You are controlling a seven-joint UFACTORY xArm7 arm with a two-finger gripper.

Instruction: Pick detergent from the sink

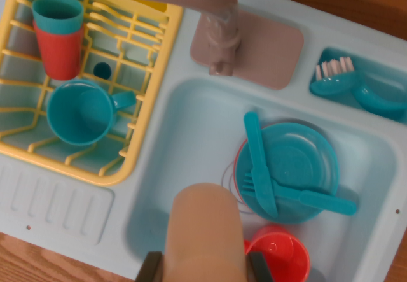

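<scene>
The gripper [205, 270] is closed on the tan detergent bottle [205, 231], which is held between its dark fingers [147, 269] above the near part of the sink [191, 123]. A teal plate [299, 161] carrying a fork [254, 161] and knife [318, 199] is seen in the basin, beside a red cup [280, 253].

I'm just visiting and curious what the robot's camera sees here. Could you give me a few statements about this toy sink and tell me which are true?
1. The gripper holds a tan bottle, presumably the detergent. True.
2. The teal plate lies in the yellow rack. False: it lies in the sink basin.
3. A teal fork and knife rest on the plate. True.
4. The teal mug sits in the yellow dish rack. True.
5. The brush lies inside the basin. False: it lies in a side compartment at the wrist view's right.
</scene>
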